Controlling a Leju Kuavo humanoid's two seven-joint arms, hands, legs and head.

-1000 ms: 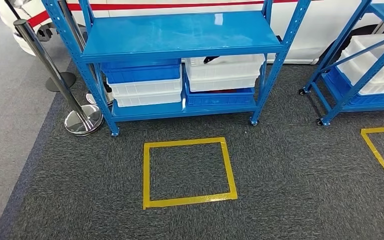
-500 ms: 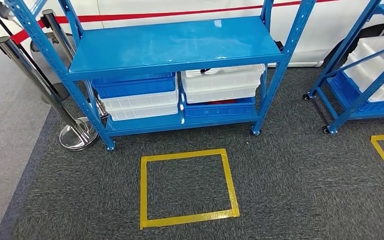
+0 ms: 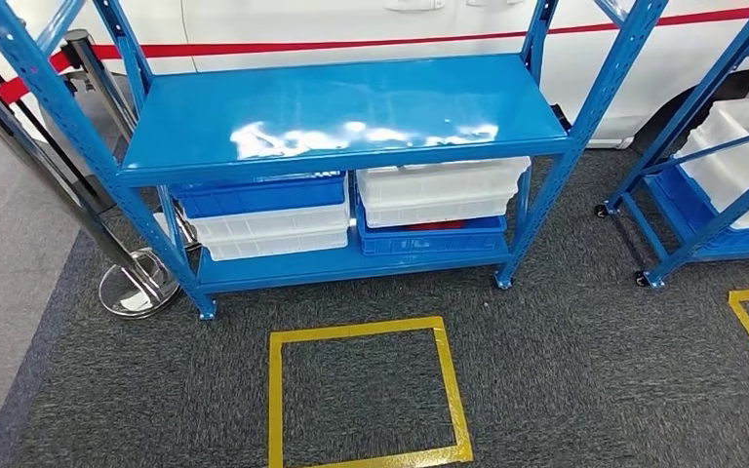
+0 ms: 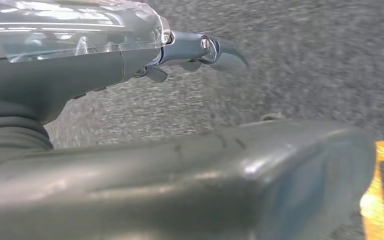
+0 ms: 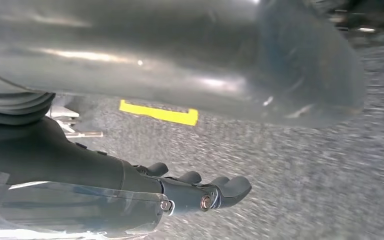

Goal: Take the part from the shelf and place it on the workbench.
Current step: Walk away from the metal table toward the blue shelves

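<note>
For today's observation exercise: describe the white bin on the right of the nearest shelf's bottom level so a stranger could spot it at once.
Start at the blue shelf directly ahead, behind the yellow tape square on the carpet. On its lowest level, right half, the white bin sits stacked on a blue bin. The left stack is reversed: blue on top, white below.

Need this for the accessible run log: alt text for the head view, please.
A blue metal shelf rack stands on dark grey carpet, its top shelf bare and its lower shelf holding stacked blue and white plastic bins. A yellow tape square marks the floor before it; a chrome barrier post stands left.
</note>
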